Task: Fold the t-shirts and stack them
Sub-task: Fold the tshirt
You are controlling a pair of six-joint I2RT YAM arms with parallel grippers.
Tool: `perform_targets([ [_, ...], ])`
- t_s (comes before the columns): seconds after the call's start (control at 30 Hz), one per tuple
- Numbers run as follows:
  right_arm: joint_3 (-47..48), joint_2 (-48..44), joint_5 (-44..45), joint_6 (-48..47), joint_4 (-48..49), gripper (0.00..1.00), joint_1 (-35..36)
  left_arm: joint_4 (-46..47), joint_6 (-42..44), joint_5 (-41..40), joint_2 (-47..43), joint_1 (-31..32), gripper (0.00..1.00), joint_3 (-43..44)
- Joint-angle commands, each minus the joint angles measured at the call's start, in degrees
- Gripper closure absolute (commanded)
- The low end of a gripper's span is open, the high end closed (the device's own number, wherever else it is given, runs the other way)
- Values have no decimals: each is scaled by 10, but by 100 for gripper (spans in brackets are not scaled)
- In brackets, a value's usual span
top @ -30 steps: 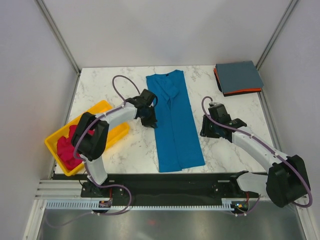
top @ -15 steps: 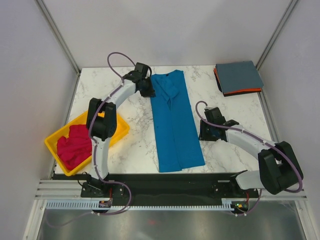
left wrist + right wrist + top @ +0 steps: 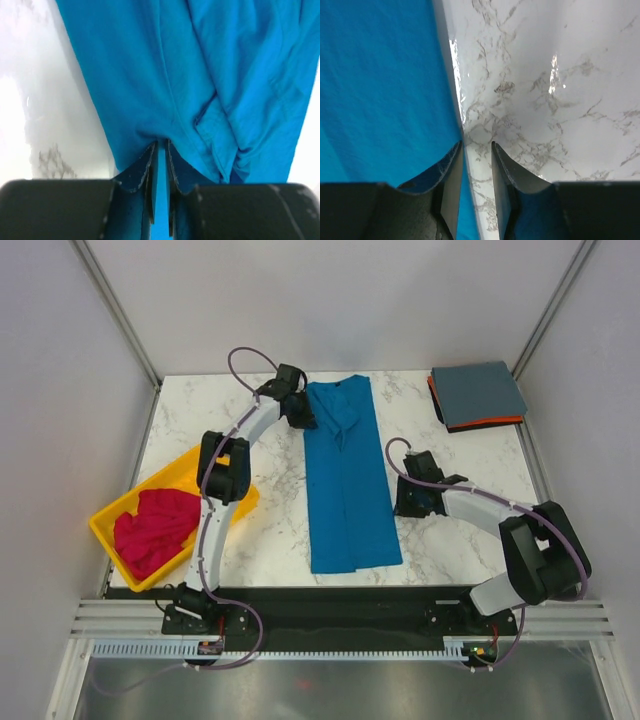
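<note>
The bright blue t-shirt (image 3: pixel 345 480) lies as a long narrow strip down the middle of the marble table. My left gripper (image 3: pixel 300 412) is at its far left corner by the collar, shut on a pinch of the blue cloth (image 3: pixel 150 75) between its jaws (image 3: pixel 160 147). My right gripper (image 3: pixel 403 500) is low at the strip's right edge, its jaws (image 3: pixel 476 150) narrowly open over bare marble, the left finger resting on the blue edge (image 3: pixel 380 90). The magenta-red t-shirt (image 3: pixel 155 528) is bunched in the tray. The folded slate grey-blue t-shirt (image 3: pixel 478 392) lies on the folded orange one (image 3: pixel 434 392) at the far right corner.
A yellow plastic tray (image 3: pixel 152 483) sits at the table's left front, partly over the edge. Metal frame posts and white walls close in the left, right and back. The left arm reaches over the tray's right corner.
My left gripper has gone from the strip's middle left edge up to the collar corner, still shut. My right gripper has come down at the strip's right edge.
</note>
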State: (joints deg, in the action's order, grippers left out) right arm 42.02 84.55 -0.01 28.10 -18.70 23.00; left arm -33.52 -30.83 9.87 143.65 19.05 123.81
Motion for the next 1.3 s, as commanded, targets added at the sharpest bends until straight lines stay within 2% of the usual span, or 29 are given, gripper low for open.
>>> perform_targets([
  [0.0,27,18,1,23,36,63,-2,5,24,35,60,-17,81,88],
  [0.13,38,38,-17,29,42,63,-2,5,25,90,91,-36,79,144],
  [0.27,36,36,-45,34,41,62,-2,5,31,125,9,-35,76,81],
  [0.37,26,9,-67,40,39,61,-2,3,38,148,-75,-31,73,-5],
  [0.5,6,-36,-93,42,24,58,-2,-9,48,103,-192,-16,67,-150],
  [0.63,-9,-76,-108,44,-8,57,0,-34,46,46,-291,11,67,-253],
  [0.83,-39,-107,-111,60,-37,58,19,-32,27,27,-425,73,69,-425],
  [0.93,-43,-105,-107,68,-48,58,37,-24,25,32,-458,128,70,-492],
  [1.03,-49,-104,-90,76,-52,58,52,-10,-12,28,-480,164,71,-559],
  [1.07,-53,-103,-87,80,-55,58,62,13,-35,25,-497,172,72,-601],
  [1.27,-75,-90,-34,87,-66,59,96,91,-86,31,-515,205,74,-723],
])
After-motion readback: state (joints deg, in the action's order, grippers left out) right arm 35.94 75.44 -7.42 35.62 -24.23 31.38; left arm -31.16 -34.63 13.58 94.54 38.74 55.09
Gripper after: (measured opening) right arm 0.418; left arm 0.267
